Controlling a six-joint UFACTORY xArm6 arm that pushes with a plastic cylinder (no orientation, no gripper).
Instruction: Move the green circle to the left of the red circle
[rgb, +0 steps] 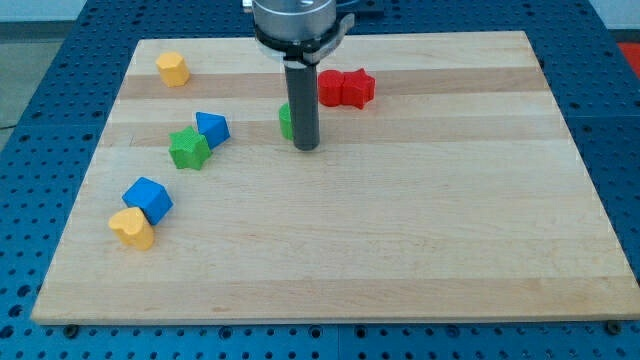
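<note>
Near the middle of the pale wooden board (330, 250), slightly toward the view's top, the dark rod ends in the tip (306, 148), which rests on the board right against the green circle block (286, 121). Only a sliver of that green circle shows, on the rod's left side; the rest is hidden behind the rod. No pincer exists on this arm, so nothing can be told of spreading or pinching.

Taking the green circle as the landmark: the red circle block (331, 87) sits just up and to its right, touching a red star-shaped block (358, 88) on its far side. Left of the green circle lie a blue block (212, 128) and a green star block (189, 148), touching each other. Far to its upper left is a yellow block (172, 69). Well down and left, a second blue block (148, 198) touches a yellow heart-like block (133, 228).
</note>
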